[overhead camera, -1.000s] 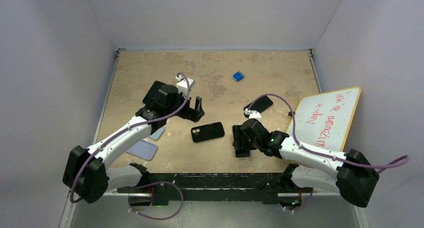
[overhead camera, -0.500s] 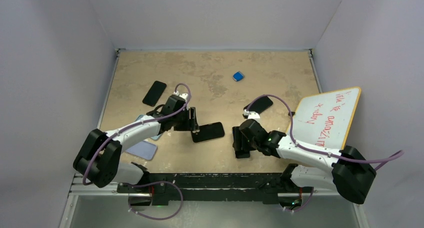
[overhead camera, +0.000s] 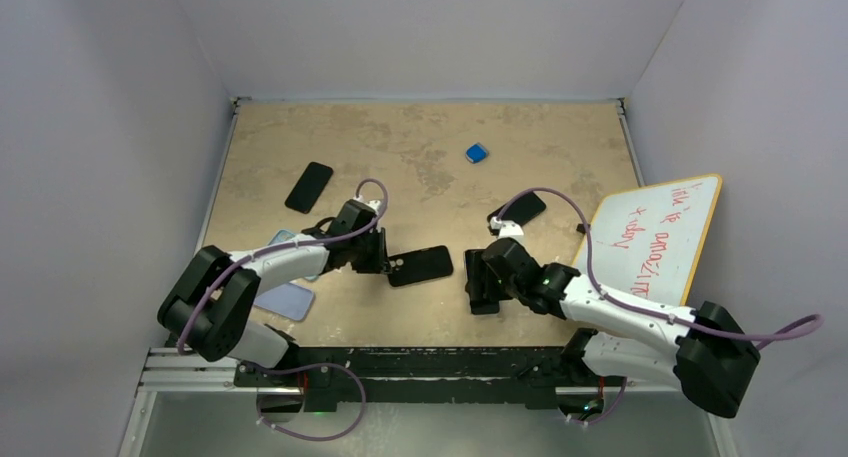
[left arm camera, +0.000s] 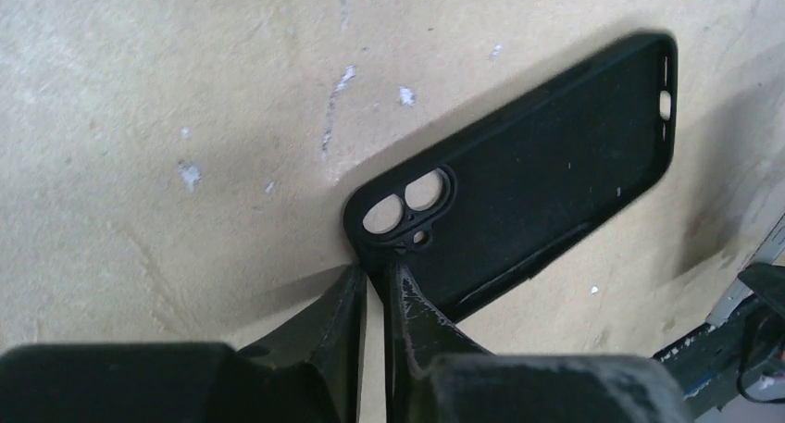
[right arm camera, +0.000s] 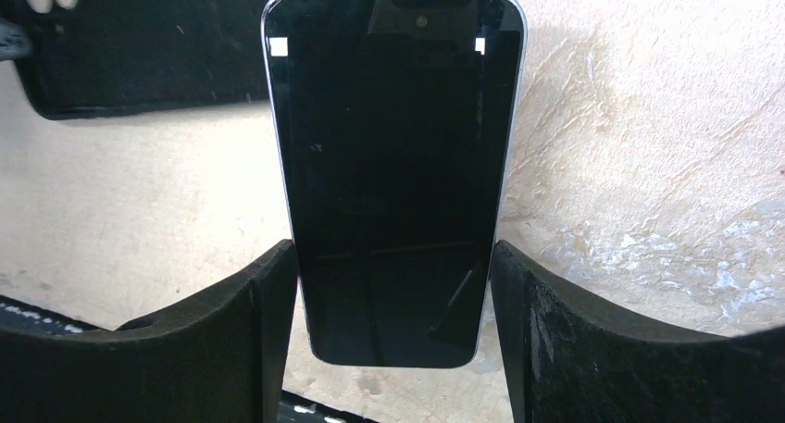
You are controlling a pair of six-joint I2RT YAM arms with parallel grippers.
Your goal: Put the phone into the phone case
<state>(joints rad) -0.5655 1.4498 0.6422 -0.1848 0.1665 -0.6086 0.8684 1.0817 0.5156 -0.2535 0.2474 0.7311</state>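
The black phone case [overhead camera: 425,265] lies open side up at mid-table, its camera cut-outs at its left end. My left gripper [overhead camera: 385,260] is low at that end. In the left wrist view its fingertips [left arm camera: 375,270] pinch the rim of the phone case [left arm camera: 537,182] by the camera holes, one finger inside and one outside. The phone [right arm camera: 393,164], black screen up, sits between the pads of my right gripper [right arm camera: 393,252], both pads against its long edges. From above, the phone [overhead camera: 481,277] is just right of the case with my right gripper [overhead camera: 483,289] on it.
Another black phone [overhead camera: 309,186] lies at the left and a third dark one [overhead camera: 517,210] behind the right arm. A small blue object [overhead camera: 477,153] sits farther back. Pale blue cases [overhead camera: 285,300] lie near the left arm's base. A whiteboard [overhead camera: 655,239] leans at the right.
My left arm came down from above the table to the case's camera end, and its jaws closed from wide open onto the rim. The case slid slightly right. The right arm barely moved.
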